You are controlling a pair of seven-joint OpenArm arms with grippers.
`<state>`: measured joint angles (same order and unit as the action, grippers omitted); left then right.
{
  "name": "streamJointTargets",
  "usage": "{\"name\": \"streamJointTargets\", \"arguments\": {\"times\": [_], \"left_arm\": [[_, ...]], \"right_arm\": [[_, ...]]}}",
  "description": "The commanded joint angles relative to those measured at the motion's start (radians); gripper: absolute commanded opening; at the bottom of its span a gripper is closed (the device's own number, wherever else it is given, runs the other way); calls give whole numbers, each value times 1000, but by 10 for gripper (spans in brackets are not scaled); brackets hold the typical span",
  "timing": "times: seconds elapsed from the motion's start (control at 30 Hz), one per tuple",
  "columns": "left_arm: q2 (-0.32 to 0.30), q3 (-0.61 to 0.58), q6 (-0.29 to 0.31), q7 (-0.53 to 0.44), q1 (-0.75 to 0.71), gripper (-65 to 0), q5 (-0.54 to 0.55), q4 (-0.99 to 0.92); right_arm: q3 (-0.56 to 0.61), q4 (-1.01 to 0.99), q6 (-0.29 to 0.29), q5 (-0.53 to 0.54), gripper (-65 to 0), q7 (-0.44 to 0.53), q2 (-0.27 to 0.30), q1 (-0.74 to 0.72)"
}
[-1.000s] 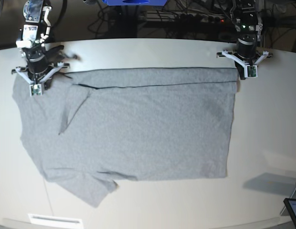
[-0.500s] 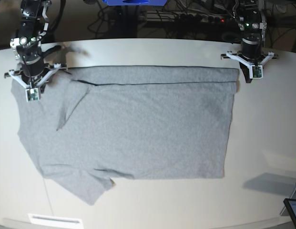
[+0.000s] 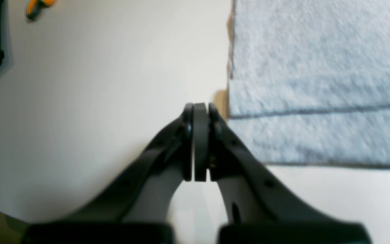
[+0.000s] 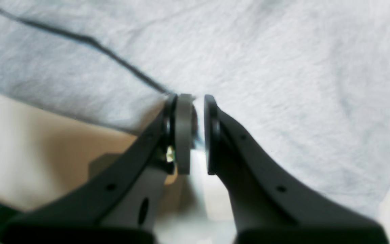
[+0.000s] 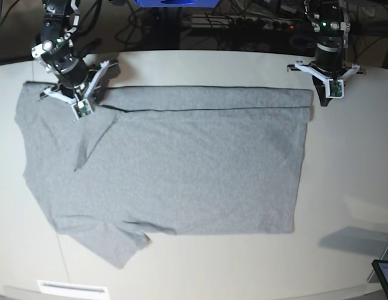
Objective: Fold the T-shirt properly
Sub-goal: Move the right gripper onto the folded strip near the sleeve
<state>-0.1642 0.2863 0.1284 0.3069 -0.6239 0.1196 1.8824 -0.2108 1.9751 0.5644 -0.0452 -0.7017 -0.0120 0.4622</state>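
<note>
My left gripper (image 3: 200, 149) has its fingers pressed together on nothing, over bare table (image 3: 96, 84) at the upper right of the base view. My right gripper (image 4: 195, 134) is slightly parted, holding nothing, upper left over the one T-shirt (image 5: 181, 162), spread across the table's centre.

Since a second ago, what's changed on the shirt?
The right gripper slid along the far edge toward the middle and its jaws have cracked apart. The near sleeve hasn't moved. The left gripper stayed shut beside the hem corner; the far fold is unchanged.
</note>
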Motion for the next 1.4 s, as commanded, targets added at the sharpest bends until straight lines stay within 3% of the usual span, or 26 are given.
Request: {"name": "streamJointTargets", "arguments": {"times": [0.0,0.1,0.2,1.03,1.37], "left_arm": [[-11,6,-11,-21,-6,-650,-1,13],[-11,6,-11,-21,-4,-650,-1,13],[-11,6,-11,-21,-4,-650,-1,12],[-11,6,-11,-21,-11,-650,-2,10],[-11,6,-11,-21,-12,-650,-7,10]], "right_arm": [[0,22,10,9,-515,20,-3,5],[1,22,16,11,-414,20,-3,8],[1,22,18,11,-369,20,-3,8],[0,-1,16,5,-366,20,4,-62],[-51,-44,16,9,-366,20,5,-85]]}}
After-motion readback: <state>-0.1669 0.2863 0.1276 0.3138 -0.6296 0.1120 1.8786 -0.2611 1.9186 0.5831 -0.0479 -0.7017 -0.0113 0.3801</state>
